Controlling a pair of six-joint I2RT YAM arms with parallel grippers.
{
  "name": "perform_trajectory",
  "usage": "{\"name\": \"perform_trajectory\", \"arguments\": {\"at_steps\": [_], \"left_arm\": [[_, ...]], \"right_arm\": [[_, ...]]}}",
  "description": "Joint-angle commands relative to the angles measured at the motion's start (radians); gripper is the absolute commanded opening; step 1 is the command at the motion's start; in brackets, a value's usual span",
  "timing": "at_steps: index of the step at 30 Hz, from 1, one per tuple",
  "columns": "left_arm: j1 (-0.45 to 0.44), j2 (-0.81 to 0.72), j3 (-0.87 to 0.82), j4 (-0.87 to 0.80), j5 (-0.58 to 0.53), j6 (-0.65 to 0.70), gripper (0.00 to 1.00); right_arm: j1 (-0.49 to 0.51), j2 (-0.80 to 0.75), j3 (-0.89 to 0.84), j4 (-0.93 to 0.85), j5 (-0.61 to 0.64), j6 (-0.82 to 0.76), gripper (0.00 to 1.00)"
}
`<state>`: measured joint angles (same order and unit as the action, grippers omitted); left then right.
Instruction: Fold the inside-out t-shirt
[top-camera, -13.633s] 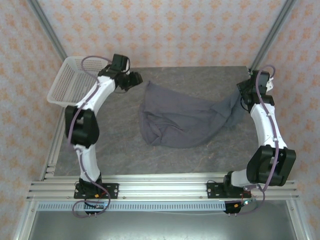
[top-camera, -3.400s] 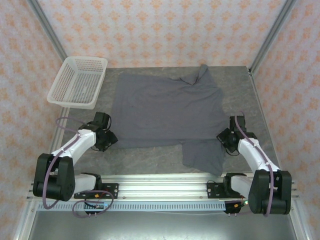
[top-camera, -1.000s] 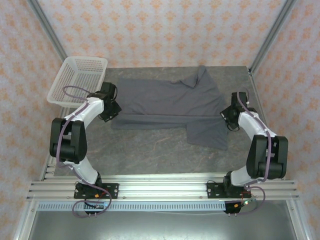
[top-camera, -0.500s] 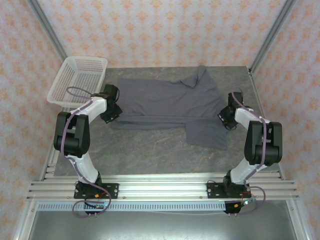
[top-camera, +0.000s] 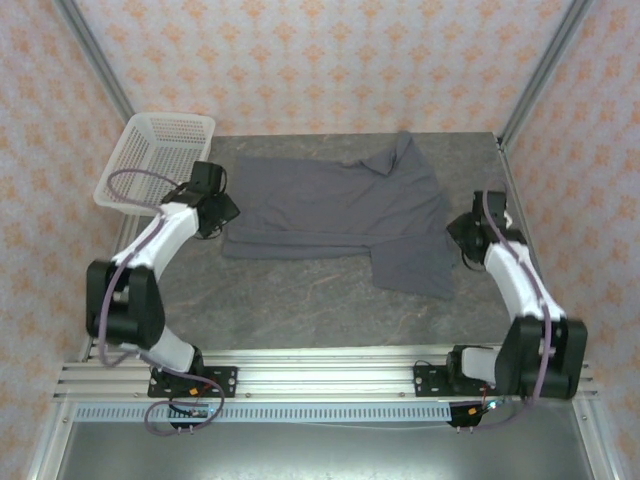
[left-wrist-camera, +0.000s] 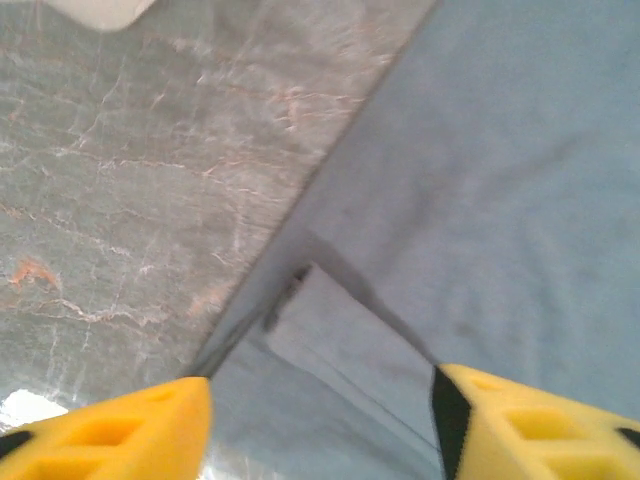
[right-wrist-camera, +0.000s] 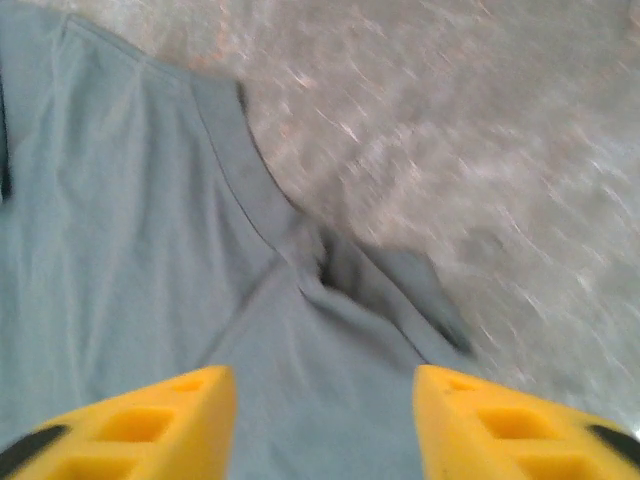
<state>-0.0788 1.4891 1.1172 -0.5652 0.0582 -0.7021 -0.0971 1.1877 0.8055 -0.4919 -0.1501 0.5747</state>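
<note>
The inside-out t-shirt (top-camera: 335, 205) has changed most: a few seconds ago it lay spread across the table (top-camera: 300, 310), and now its near half is folded up over the far half. It makes a shorter band across the upper middle of the top view. A flap at its right end reaches lower than the rest, and a bunched corner pokes up towards the top edge.

Both arms have come away from the cloth in the last half second. The left gripper (top-camera: 222, 208) sits just off the band's left end, below the white basket (top-camera: 175, 117) in the upper left. The right gripper (top-camera: 458, 232) sits just off the right end.

On the left wrist camera I see my yellow fingers (left-wrist-camera: 110, 430) spread apart with nothing between them, and a doubled cloth edge lies on the stone under the gap. The right wrist view is blurred. Its fingers (right-wrist-camera: 130, 420) are also parted and empty, above a seam and a small pucker at the shirt's edge.

I read that as the first fold laid down and let go. The lopsided right flap probably needs tidying before the next fold.
</note>
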Motion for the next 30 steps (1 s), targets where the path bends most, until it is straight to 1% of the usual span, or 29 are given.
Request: {"name": "perform_trajectory", "arguments": {"at_steps": [1, 2, 3, 5, 7, 11, 16, 18, 19, 23, 24, 25, 28, 30], "left_arm": [[-0.042, -0.144, -0.100, 0.033, 0.050, 0.026, 0.70], [-0.058, -0.185, -0.132, 0.037, 0.055, 0.031, 0.73], [-0.075, -0.221, -0.161, 0.041, 0.063, 0.034, 0.77], [-0.105, -0.274, -0.197, 0.052, 0.091, 0.048, 0.89], [-0.138, -0.305, -0.212, 0.048, 0.105, 0.059, 0.90], [-0.186, -0.320, -0.224, 0.047, 0.129, 0.081, 0.91], [-0.191, -0.315, -0.242, 0.059, 0.111, 0.053, 0.91], [-0.191, -0.301, -0.237, 0.049, 0.100, 0.047, 0.91], [-0.192, -0.291, -0.235, 0.043, 0.094, 0.046, 0.91], [-0.192, -0.266, -0.233, 0.037, 0.086, 0.041, 0.90], [-0.191, -0.265, -0.235, 0.037, 0.083, 0.039, 0.91], [-0.192, -0.263, -0.235, 0.036, 0.079, 0.037, 0.91], [-0.192, -0.259, -0.235, 0.030, 0.072, 0.033, 0.91], [-0.191, -0.258, -0.235, 0.031, 0.076, 0.031, 0.90]], "right_arm": [[-0.005, -0.102, -0.134, -0.115, -0.034, -0.014, 0.62], [-0.005, -0.119, -0.166, -0.112, -0.068, -0.024, 0.64], [-0.005, -0.118, -0.184, -0.124, -0.088, -0.035, 0.64], [-0.006, -0.087, -0.189, -0.159, -0.077, -0.059, 0.64], [-0.006, -0.037, -0.189, -0.172, -0.063, -0.077, 0.63], [-0.006, 0.090, -0.187, -0.125, -0.118, -0.080, 0.62], [-0.005, 0.188, -0.163, -0.055, -0.157, -0.047, 0.54], [-0.005, 0.212, -0.149, -0.046, -0.161, -0.040, 0.45], [-0.005, 0.221, -0.141, -0.040, -0.158, -0.039, 0.39], [-0.005, 0.245, -0.108, -0.027, -0.182, -0.026, 0.07], [-0.005, 0.249, -0.099, -0.028, -0.194, -0.023, 0.02], [-0.004, 0.248, -0.089, -0.033, -0.208, -0.019, 0.00], [-0.002, 0.212, -0.048, -0.069, -0.251, -0.003, 0.00], [0.005, 0.174, -0.020, -0.074, -0.290, 0.043, 0.00]]}}
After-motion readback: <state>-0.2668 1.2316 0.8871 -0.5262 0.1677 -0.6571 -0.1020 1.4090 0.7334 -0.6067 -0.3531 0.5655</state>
